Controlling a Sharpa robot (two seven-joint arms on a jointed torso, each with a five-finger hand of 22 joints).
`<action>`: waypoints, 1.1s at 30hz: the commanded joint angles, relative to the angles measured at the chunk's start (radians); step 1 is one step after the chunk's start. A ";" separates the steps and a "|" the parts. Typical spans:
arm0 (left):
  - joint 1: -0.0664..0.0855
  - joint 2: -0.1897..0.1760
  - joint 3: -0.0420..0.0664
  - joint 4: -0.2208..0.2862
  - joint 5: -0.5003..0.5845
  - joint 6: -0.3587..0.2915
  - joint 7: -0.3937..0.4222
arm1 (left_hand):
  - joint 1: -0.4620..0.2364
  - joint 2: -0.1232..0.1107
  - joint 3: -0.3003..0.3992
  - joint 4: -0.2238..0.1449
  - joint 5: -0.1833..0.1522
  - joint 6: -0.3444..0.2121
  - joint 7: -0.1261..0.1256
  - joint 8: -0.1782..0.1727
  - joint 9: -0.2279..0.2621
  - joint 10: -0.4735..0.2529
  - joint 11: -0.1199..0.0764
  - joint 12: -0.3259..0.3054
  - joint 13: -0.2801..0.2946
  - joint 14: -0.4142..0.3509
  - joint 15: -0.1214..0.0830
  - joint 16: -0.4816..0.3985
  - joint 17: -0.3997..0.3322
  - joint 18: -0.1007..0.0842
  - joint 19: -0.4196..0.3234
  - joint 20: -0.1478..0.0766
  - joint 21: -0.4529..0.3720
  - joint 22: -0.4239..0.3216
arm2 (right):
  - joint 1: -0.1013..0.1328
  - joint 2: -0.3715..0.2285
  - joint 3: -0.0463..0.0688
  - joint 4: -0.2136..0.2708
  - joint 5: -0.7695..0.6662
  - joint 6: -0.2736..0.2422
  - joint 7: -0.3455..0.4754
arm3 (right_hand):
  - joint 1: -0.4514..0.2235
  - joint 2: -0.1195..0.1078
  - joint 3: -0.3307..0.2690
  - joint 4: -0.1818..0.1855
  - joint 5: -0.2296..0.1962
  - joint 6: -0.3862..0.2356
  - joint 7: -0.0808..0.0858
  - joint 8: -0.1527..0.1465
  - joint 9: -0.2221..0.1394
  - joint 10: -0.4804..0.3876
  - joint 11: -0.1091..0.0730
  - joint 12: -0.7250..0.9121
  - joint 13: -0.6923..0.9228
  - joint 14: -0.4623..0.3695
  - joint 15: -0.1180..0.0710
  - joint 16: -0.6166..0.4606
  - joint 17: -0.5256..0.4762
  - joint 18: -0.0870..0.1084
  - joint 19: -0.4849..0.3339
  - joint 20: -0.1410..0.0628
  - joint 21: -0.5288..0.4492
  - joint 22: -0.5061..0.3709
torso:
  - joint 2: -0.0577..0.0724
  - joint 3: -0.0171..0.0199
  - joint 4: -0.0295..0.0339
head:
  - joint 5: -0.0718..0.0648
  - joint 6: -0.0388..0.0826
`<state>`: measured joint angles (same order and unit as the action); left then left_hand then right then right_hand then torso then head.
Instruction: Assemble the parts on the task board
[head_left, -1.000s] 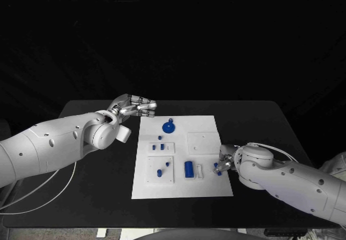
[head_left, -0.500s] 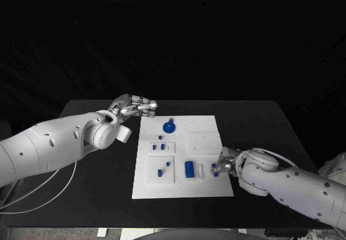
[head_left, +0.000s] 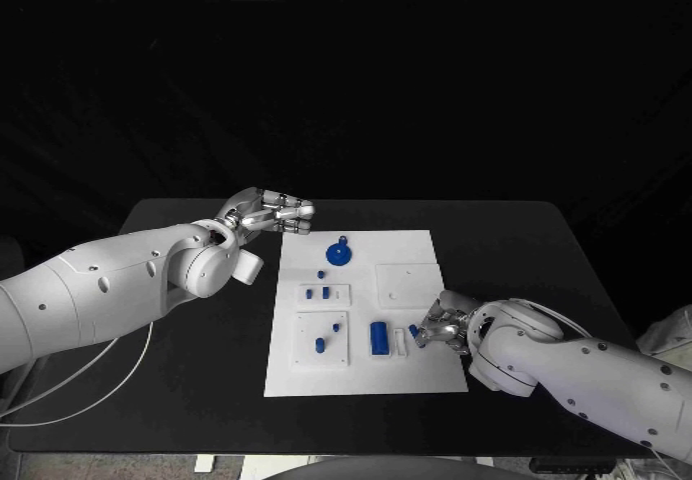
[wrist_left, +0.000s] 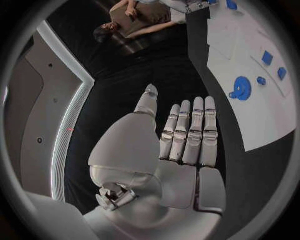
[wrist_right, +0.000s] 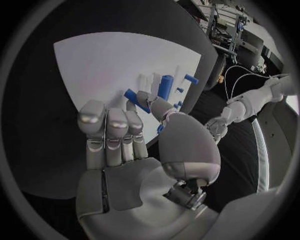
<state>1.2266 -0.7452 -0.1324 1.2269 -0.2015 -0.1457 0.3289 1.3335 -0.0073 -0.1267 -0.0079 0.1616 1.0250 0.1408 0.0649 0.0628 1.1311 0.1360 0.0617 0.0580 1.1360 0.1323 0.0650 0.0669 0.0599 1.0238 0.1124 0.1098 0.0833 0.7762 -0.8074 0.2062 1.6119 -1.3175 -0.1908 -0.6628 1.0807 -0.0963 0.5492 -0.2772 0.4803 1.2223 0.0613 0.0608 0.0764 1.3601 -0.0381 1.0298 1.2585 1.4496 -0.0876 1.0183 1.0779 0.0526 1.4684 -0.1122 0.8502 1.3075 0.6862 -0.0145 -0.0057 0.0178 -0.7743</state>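
The white task board (head_left: 411, 252) lies mid-table with several blue parts on it: a round knobbed disc (head_left: 336, 254) (wrist_left: 242, 87) near its far end and a blue bar (head_left: 378, 337) (wrist_right: 165, 85) near its front. My right hand (head_left: 440, 330) (wrist_right: 125, 145) hovers low over the board's right side, just right of the bar. Its thumb and nearest fingertip pinch a small blue part (head_left: 415, 330) (wrist_right: 134, 98), while the other fingers are bent. My left hand (head_left: 268, 212) (wrist_left: 181, 135) hangs beyond the board's far left corner, fingers straight and side by side, holding nothing.
Small blue pegs stand in raised white blocks on the board's left half (head_left: 319, 294) (head_left: 320, 346). A raised white square (head_left: 405, 282) sits on the right half. A white cable (head_left: 101, 385) trails under my left arm. Black table (head_left: 519, 250) surrounds the board.
My right hand has slid a little to the left over the board, toward the blue bar, with the small blue part moving along at its fingertips. The left hand has stayed put.
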 joint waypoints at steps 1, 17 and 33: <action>0.001 0.000 0.000 0.003 -0.004 0.013 0.004 | -0.006 0.002 -0.002 0.003 -0.003 -0.004 0.005 -0.001 0.001 -0.005 -0.003 0.000 0.001 -0.006 -0.001 -0.003 0.000 0.003 0.002 0.005 0.006 -0.001 | -0.001 0.001 0.000 0.003 0.039 -0.021 0.017 | 0.005 -0.002 -0.009 0.002 -0.002 0.006 -0.001 0.003 0.000 -0.001 -0.003 -0.001 -0.001 0.002 -0.008 -0.001 -0.002 0.008 0.020 -0.004 0.003 0.103 | 0.000 0.0003 -0.0002 | 0.001 -0.001; 0.001 0.001 0.000 0.003 -0.006 0.014 0.003 | -0.006 0.002 -0.002 0.003 -0.003 -0.004 0.005 -0.001 0.001 -0.005 -0.003 0.000 0.001 -0.006 -0.001 -0.003 0.000 0.003 0.002 0.005 0.006 -0.001 | -0.001 0.022 -0.003 -0.015 0.062 0.102 -0.007 | 0.004 0.016 -0.093 0.017 -0.038 0.006 -0.006 0.003 0.000 -0.007 -0.003 -0.010 -0.007 0.003 -0.005 -0.003 -0.003 0.005 0.020 -0.002 -0.011 0.101 | 0.000 0.0001 0.0000 | 0.001 -0.007; 0.001 0.002 0.000 0.002 -0.006 0.014 0.002 | -0.007 0.001 -0.001 0.004 -0.003 -0.002 0.004 -0.001 0.001 -0.006 -0.003 0.000 0.001 -0.007 0.000 -0.003 0.000 0.003 0.001 0.006 0.006 -0.002 | -0.001 0.060 -0.009 -0.044 0.054 0.103 0.000 | 0.011 0.001 -0.151 0.111 -0.185 0.009 -0.015 0.003 -0.001 -0.002 -0.004 -0.007 -0.009 0.005 -0.006 -0.005 -0.002 0.002 0.024 -0.003 -0.022 0.101 | 0.000 0.0001 0.0001 | 0.003 -0.005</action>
<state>1.2267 -0.7448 -0.1328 1.2266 -0.2032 -0.1445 0.3253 1.3335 -0.0072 -0.1267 -0.0079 0.1616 1.0250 0.1408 0.0649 0.0628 1.1311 0.1360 0.0617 0.0581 1.1361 0.1323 0.0650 0.0668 0.0599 1.0238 0.1124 0.1098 0.0834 0.7773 -0.7521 0.1993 1.5699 -1.2604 -0.1089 -0.6677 1.0863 -0.0907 0.3980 -0.1736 0.2997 1.2298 0.0538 0.0705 0.0771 1.3619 -0.0392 1.0244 1.2511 1.4525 -0.0900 1.0183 1.0751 0.0527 1.4683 -0.1122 0.8347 1.3078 0.6861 -0.0144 -0.0053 0.0202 -0.7794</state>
